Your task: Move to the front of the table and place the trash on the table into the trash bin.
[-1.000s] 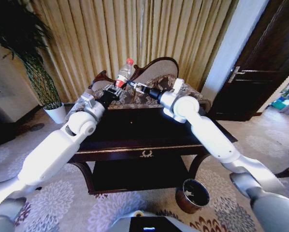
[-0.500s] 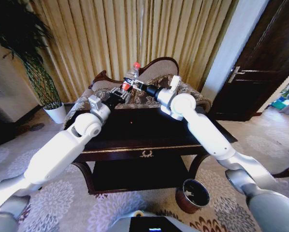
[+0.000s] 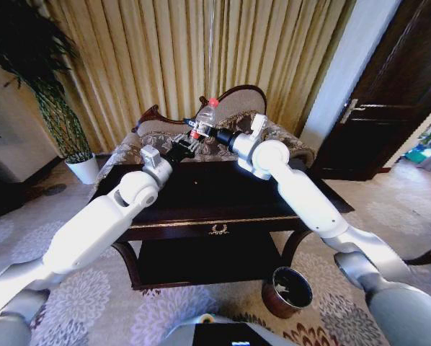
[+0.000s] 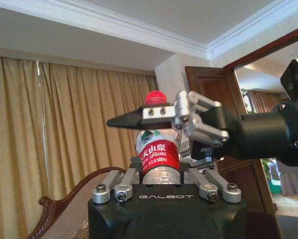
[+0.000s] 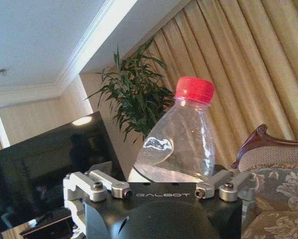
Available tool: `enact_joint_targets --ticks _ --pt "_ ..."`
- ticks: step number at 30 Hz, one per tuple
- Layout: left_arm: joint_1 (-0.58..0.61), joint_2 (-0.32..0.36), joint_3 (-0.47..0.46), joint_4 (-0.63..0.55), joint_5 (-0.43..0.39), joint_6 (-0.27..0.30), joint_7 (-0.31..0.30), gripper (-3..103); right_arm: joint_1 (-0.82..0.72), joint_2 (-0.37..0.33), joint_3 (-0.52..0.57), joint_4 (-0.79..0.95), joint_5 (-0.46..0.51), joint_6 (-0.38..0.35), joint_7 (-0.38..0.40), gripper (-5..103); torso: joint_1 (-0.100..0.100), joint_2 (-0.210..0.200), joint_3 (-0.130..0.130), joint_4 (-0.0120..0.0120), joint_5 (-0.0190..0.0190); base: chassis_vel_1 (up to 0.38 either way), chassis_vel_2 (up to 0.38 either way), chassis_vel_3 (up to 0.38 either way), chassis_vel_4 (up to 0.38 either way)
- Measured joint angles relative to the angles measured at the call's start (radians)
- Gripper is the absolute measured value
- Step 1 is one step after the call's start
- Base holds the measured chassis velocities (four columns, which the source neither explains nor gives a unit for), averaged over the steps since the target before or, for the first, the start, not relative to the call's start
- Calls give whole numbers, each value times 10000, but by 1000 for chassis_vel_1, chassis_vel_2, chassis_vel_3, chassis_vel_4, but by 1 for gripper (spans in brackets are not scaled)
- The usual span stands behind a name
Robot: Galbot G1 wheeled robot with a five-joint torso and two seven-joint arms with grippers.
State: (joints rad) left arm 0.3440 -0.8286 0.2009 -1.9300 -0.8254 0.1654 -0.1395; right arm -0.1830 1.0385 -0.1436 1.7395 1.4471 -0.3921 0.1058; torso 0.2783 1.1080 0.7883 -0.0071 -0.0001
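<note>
A clear plastic bottle [image 3: 206,117] with a red cap and red label is held tilted above the far edge of the table [image 3: 273,216]. My left gripper [image 3: 187,148] is shut around its base, and my right gripper [image 3: 202,132] is open around it higher up from the other side. The left wrist view has the bottle [image 4: 159,154] rising from the left gripper [image 4: 161,178], with the right gripper [image 4: 156,115] at its neck. A tiny orange scrap of trash [image 3: 195,181] lies on the dark tabletop. The reddish-brown trash bin [image 3: 287,291] stands on the carpet at the table's front right.
A carved sofa [image 3: 237,101] and gold curtains stand behind the table. A white plant pot [image 3: 84,169] with a tall plant is at the left. A dark door [image 3: 388,94] is at the right. Patterned carpet surrounds the table.
The left arm has carried the bottle rightward over the far side of the table, with the left forearm swinging further across the tabletop.
</note>
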Motion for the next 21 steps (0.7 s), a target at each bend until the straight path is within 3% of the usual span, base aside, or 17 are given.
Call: enact_joint_targets --ticks 9,16,18,20,21 --pt "-6 -14 80 8 9 -23 -75 32 -86 8 -6 -19 -116 4 44 71 0 0 0 0 0 0 0 0 0" --pt "-6 -20 119 -93 -26 105 -344 32 -132 -35 27 33 -111 23 44 57 0 0 0 0 0 0 0 0 0" --pt "2 -15 136 -105 -39 150 -372 48 -149 -66 36 76 -107 29 43 51 0 0 0 -1 0 0 0 0 0" --pt "3 -13 141 -106 -37 170 -382 48 -149 -74 36 87 -105 29 43 47 0 0 0 0 0 0 0 0 0" --pt "10 -11 150 -110 -35 209 -418 54 -150 -107 35 124 -97 29 42 44 0 0 0 0 1 0 0 0 0"
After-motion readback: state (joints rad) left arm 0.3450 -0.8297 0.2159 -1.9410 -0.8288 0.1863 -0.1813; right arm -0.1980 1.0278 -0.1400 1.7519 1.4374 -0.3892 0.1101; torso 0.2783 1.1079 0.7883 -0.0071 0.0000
